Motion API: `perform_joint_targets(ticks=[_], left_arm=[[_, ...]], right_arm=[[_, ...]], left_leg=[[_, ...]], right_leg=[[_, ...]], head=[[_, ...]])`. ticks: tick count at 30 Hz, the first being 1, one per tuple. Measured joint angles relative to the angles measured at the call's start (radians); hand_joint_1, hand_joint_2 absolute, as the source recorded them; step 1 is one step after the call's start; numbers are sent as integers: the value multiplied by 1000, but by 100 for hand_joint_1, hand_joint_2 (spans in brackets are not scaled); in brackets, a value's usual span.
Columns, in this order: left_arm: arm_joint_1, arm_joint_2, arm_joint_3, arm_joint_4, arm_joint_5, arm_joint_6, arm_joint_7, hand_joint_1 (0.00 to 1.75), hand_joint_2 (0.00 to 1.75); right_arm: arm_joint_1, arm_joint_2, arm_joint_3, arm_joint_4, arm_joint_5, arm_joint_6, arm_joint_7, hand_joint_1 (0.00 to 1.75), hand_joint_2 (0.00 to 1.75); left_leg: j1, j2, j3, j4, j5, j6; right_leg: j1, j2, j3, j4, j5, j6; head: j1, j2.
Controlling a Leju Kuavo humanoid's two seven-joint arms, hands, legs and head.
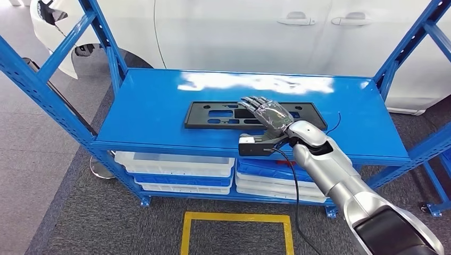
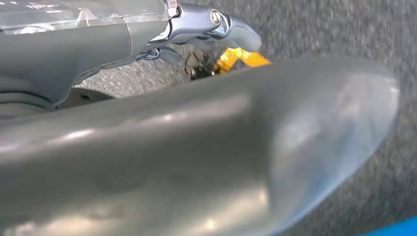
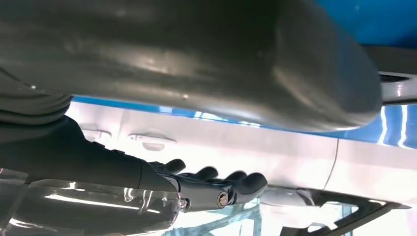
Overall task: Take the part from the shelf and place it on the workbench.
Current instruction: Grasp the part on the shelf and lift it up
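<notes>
A flat black plastic part with several cut-outs lies in the middle of the blue shelf top. My right hand reaches over the part's right half, palm down and fingers stretched out flat, with nothing gripped. In the right wrist view the thick thumb stands apart from the dark fingers, and a strip of the part shows past the thumb. My left hand hangs over grey carpet and holds nothing.
Blue uprights frame the shelf on both sides. Behind it stands a white car. White and blue trays are stacked on the lower shelf. A yellow tape square marks the carpet in front. A black cable runs along my right arm.
</notes>
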Motion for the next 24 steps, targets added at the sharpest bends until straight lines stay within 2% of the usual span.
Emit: perform_joint_targets(ticks=[2, 4, 5, 6, 7, 8, 9, 11, 12, 15, 17, 24], left_arm=[[-1, 0, 0, 0, -1, -1, 0, 0, 0], [-3, 0, 0, 0, -2, -2, 0, 0, 0], [-3, 0, 0, 0, -2, -2, 0, 0, 0], [-2, 0, 0, 0, -2, -2, 0, 0, 0], [-1, 0, 0, 0, -1, -2, 0, 0, 0], [0, 0, 0, 0, -1, -1, 0, 0, 0], [0, -1, 0, 0, -1, -1, 0, 0, 0], [-1, -1, 0, 0, -1, -1, 0, 0, 0], [-1, 0, 0, 0, -1, -2, 1, 0, 0], [0, 0, 0, 0, -1, -1, 13, 0, 0], [0, 0, 0, 0, 0, 7, 29, 0, 0], [1, 0, 0, 0, 1, 34, 41, 0, 0]], right_arm=[[-1, 1, 4, 1, -2, -1, -3, 0, 0], [5, 1, 6, 5, -6, -3, -8, 0, 0], [10, 1, 7, 9, -8, -4, -11, 0, 0], [16, 2, 8, 13, -9, -6, -14, 0, 0], [20, 2, 10, 18, -11, -7, -16, 0, 0], [22, 3, 12, 22, -12, -8, -18, 0, 0], [23, 4, 13, 26, -12, -8, -19, 0, 0], [21, 10, 17, 34, -14, -10, -21, 0, 0], [21, 14, 19, 38, -14, -11, -22, 0, 0], [25, 24, 24, 49, -16, -17, -25, 0, 0], [25, 30, 27, 57, -17, -20, -27, 0, 0], [19, 40, 39, 80, -26, -20, -30, 0, 0]], left_leg=[[4, 1, 7, -11, 3, 11], [3, 1, 9, -13, 1, 18], [3, 0, 10, -12, -1, 19], [2, 0, 12, -10, -4, 20], [2, -1, 15, -8, -8, 19], [3, -2, 18, -5, -13, 16], [2, -3, 22, 0, -19, 13], [-2, -3, 23, 12, -31, 5], [-4, -3, 22, 16, -36, 4], [-7, -1, 23, 16, -38, 7], [-6, 0, 26, 11, -37, 5], [-4, 0, 30, 4, -35, -7]], right_leg=[[-1, -1, -27, 58, -33, 8], [-2, -1, -96, 190, -89, 13], [-2, -1, -133, 252, -106, 15], [-3, -1, -156, 284, -105, 17], [-3, -1, -161, 277, -84, 17], [-4, -2, -145, 230, -47, 17], [-5, -2, -117, 160, -6, 15], [-4, -3, -70, 47, 40, 8], [-4, -2, -60, 22, 45, 3], [-1, 1, -58, 18, 42, -7], [1, 3, -58, 18, 41, -12], [3, 2, -58, 19, 39, -20]], head=[[0, 0], [1, 0], [1, 0], [1, 0], [1, 0], [1, 0], [2, 0], [1, 0], [0, 0], [-2, 0], [-2, 0], [-2, 0]])
